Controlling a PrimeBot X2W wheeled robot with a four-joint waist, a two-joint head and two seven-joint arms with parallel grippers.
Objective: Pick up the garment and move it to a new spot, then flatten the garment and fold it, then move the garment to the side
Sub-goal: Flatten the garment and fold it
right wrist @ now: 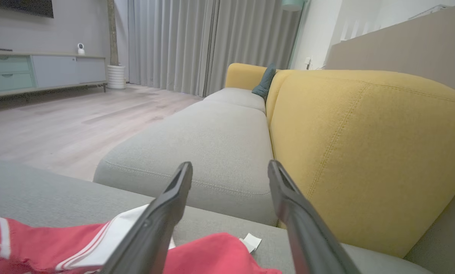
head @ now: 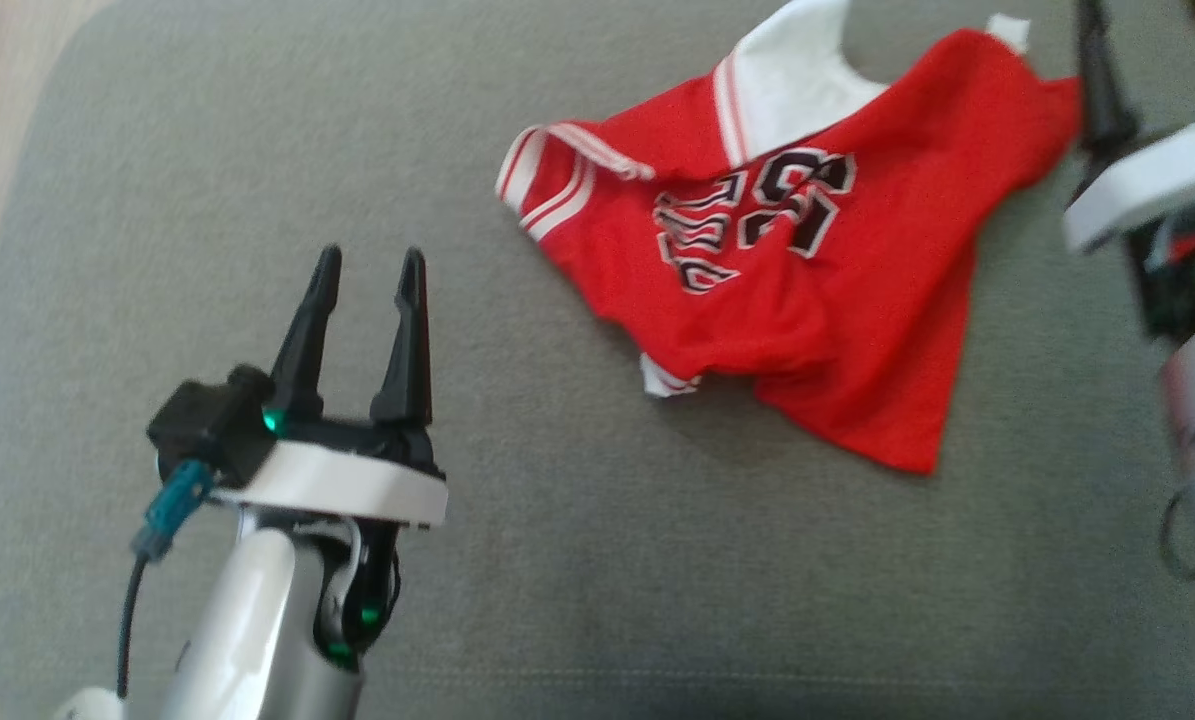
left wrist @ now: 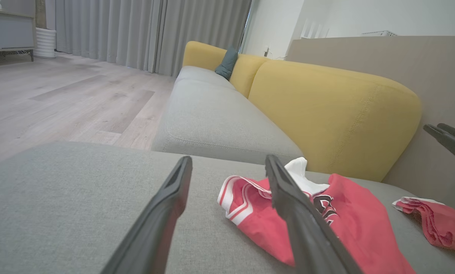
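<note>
Red garment (head: 787,270) with white trim lies crumpled on a grey sofa cushion (head: 597,600). Left jaws stand open and empty to its left; right jaws, also open, hover at its right edge.

Two grippers are showing: left gripper (head: 371,258), right gripper (right wrist: 230,167). One red garment (head: 807,300) and one smaller red cloth (left wrist: 429,222) are lying nearby. Two yellow cushions (left wrist: 334,110) and one teal pillow (left wrist: 226,62) are standing behind.

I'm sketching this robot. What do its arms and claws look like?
The left claw has two tapered black fingers, a black base with green lights, a white ring, a teal plug on a dark cable and a silvery forearm. The right claw shows matching fingers and ring.
</note>
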